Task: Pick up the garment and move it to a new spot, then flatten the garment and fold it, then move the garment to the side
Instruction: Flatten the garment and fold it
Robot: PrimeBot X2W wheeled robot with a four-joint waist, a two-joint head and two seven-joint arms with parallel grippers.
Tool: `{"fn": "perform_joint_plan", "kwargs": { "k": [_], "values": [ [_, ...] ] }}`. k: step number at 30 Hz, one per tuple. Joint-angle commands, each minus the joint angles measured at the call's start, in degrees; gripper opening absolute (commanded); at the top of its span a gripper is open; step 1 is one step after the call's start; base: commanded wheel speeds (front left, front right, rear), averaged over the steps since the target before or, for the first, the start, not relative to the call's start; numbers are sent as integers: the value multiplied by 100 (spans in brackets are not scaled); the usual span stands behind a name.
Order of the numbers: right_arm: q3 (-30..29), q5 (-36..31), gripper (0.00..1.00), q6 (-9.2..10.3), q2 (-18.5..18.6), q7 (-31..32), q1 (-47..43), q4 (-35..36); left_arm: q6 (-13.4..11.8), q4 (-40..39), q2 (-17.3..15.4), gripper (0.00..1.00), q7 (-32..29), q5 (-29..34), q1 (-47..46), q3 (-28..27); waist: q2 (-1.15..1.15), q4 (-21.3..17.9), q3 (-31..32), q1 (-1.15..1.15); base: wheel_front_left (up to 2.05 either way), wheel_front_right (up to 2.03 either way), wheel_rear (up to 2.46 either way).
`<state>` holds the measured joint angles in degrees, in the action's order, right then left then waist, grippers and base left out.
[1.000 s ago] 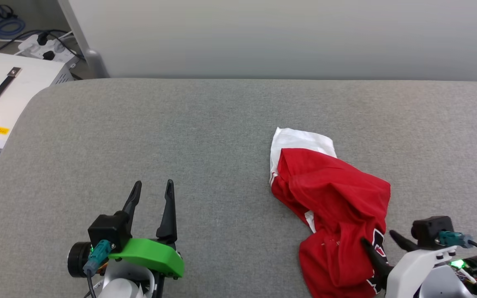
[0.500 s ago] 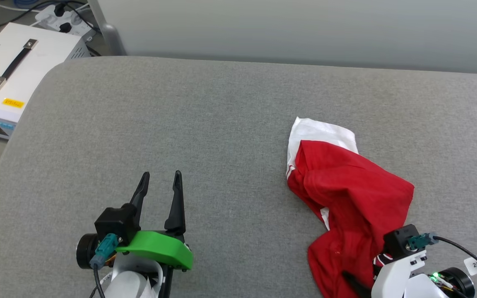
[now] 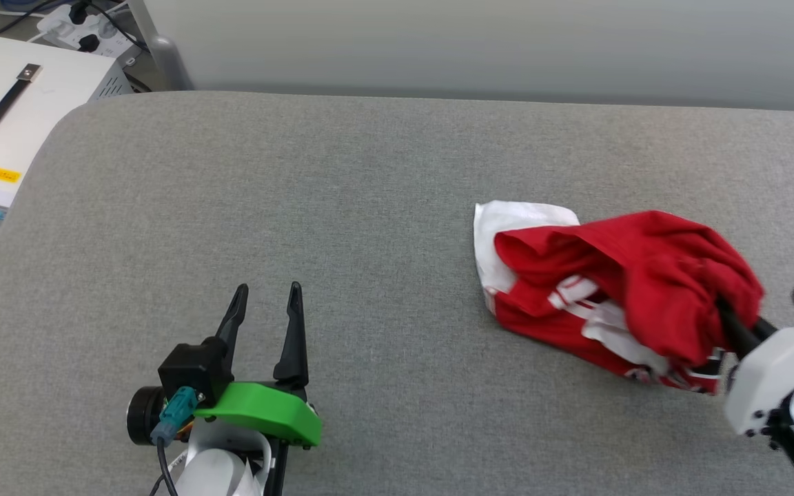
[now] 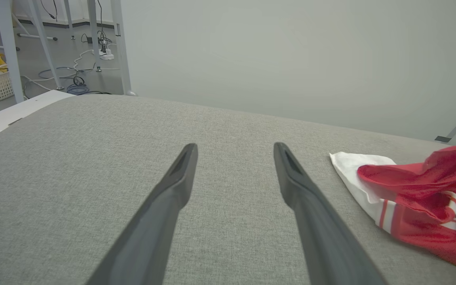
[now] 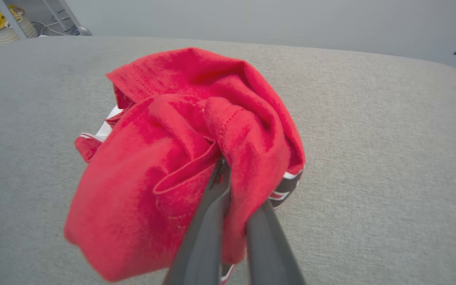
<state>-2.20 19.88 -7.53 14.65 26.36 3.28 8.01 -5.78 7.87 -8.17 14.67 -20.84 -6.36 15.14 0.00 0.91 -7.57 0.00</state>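
My right gripper (image 5: 223, 168) is clamped tight on a bunched red fold of the garment (image 5: 172, 158), at about 4 o'clock in the head view; my left gripper (image 3: 267, 289) hangs at 7 o'clock, its fingers spread wide with nothing between them. The danger, as I judge it, lies in the bite itself: I hold a thick wad of several layers (not a clean hem or shoulder), so the cloth may slide out as I lift, or come up as a ball that is hard to spread flat. The white sleeve at the heap's 9 o'clock end lies on the grey padded surface (image 3: 369, 207); it could drag there and twist the shirt further. Toward 9 o'clock the path runs over bare grey padding, and my idle left arm sits well apart from it. Farther off, a white box (image 3: 18, 103) with a black handle stands beyond the corner at 10 o'clock; a power strip (image 3: 80, 17) lies at 11; the pale wall (image 3: 438, 41) closes 12 o'clock; none of these stands in my way.
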Motion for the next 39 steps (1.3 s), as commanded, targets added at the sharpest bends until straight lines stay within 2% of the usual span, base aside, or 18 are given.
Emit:
{"fn": "perform_joint_plan", "kwargs": {
  "k": [1,9,14,15,16,17,18,25,30,34,39],
  "values": [
    [-244,-25,0,4,-73,-34,56,-140,31,11,36,100,33,47,-121,-15,0,-23,-12,0,0,0,0],
    [-1687,66,0,4,-523,-102,-217,-1614,110,82,101,100,33,102,-155,-56,0,-59,-113,0,0,0,0],
    [-1975,120,0,4,-735,-355,-301,-2496,134,111,121,100,33,136,-177,-102,0,-79,-164,0,0,0,0],
    [-1982,153,10,4,-761,-462,-285,-2646,137,116,121,100,33,143,-181,-115,0,-90,-175,0,0,0,0],
    [-1957,192,44,4,-777,-571,-258,-2784,139,121,120,100,33,151,-183,-129,0,-107,-184,0,0,0,0],
    [-1922,213,87,4,-782,-666,-236,-2869,141,126,119,100,33,158,-184,-137,0,-119,-186,0,0,0,0],
    [-1874,252,100,4,-789,-817,-205,-2941,146,134,117,100,33,166,-182,-146,0,-136,-183,0,0,0,0],
    [-1848,280,100,4,-735,-2199,-134,-2932,179,196,119,100,33,193,-121,-166,0,-219,-44,0,0,0,0],
    [-2024,51,100,4,-797,-3137,-240,-2623,197,232,116,100,33,193,-60,-173,0,-260,124,0,0,0,0],
    [-2063,-111,100,4,-893,-3404,-400,-2252,204,239,103,100,33,184,-9,-172,0,-276,215,0,0,0,0],
    [-1720,-278,100,4,-874,-3080,-511,-1755,197,230,91,100,33,167,21,-178,0,-300,269,0,0,0,0]
  ]
}}
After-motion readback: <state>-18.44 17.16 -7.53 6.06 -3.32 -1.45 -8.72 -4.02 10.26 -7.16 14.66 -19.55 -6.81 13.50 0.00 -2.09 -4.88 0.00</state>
